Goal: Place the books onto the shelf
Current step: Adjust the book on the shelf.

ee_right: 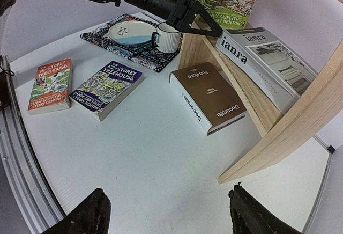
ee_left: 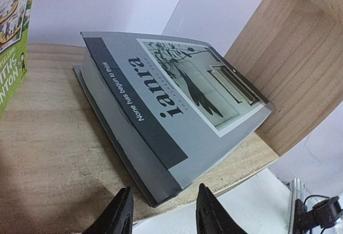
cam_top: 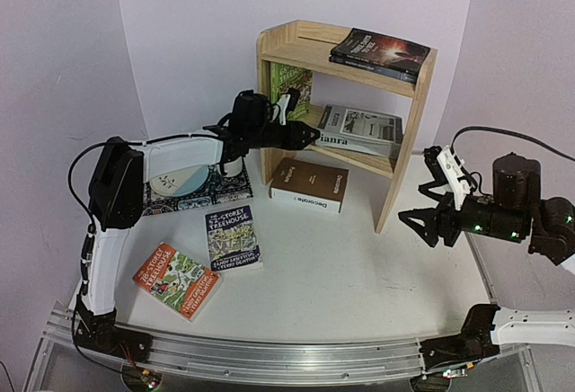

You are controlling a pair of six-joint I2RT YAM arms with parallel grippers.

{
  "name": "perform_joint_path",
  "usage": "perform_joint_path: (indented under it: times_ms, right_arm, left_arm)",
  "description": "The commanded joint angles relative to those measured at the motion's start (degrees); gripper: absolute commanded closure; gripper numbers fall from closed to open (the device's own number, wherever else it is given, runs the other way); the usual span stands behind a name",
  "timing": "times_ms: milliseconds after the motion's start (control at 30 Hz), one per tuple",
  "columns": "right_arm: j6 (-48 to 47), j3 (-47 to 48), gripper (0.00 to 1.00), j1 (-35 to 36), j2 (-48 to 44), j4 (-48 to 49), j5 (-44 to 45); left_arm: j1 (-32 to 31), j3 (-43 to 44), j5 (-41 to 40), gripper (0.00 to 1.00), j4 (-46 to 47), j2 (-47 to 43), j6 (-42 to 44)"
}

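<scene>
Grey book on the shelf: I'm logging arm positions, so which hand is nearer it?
Left. The left hand sits right at the grey book's near corner on the shelf; the right hand hangs beyond the shelf's side panel, well apart.

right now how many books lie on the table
3: orange Treehouse front left, dark blue Treehouse beside it, brown Decorate flat under the shelf. More could hide behind it.

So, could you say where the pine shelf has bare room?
The top board is bare left of the two dark books. The lower board has a strip between the upright green paperback and the grey book, crowded by the left gripper.
</scene>
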Motion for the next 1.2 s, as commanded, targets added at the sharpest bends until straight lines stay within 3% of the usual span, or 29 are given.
perform_joint_path:
  times_ms: [0,233,500,867,1033,1167]
  right_arm:
    - [0.64,0.31,0.24,0.05,0.54,0.99,0.74]
    - [0.51,0.48,0.24,0.08,1.46,1.06,0.81]
    - [0.69,0.51,0.24,0.06,1.55,1.07,1.02]
    - [0.83,0.55,0.23,0.05,1.41,1.07,1.26]
    - [0.8,0.61,0.23,0.08,1.71,1.07,1.25]
    - [0.73,0.64,0.23,0.09,1.77,1.07,1.29]
  left_arm:
    - [-0.09,0.21,2.0,0.59,1.24,-2.63,10.67]
    - [-0.2,-0.48,5.39,0.59,2.24,-2.98,17.57]
    - [-0.18,0.97,8.96,0.63,2.99,-1.67,19.54]
    - [-0.2,2.31,8.63,0.62,2.9,0.03,19.5]
    - [-0.18,2.69,4.84,0.52,2.9,0.05,18.36]
    - [-0.21,1.93,4.05,0.57,2.93,-0.14,18.62]
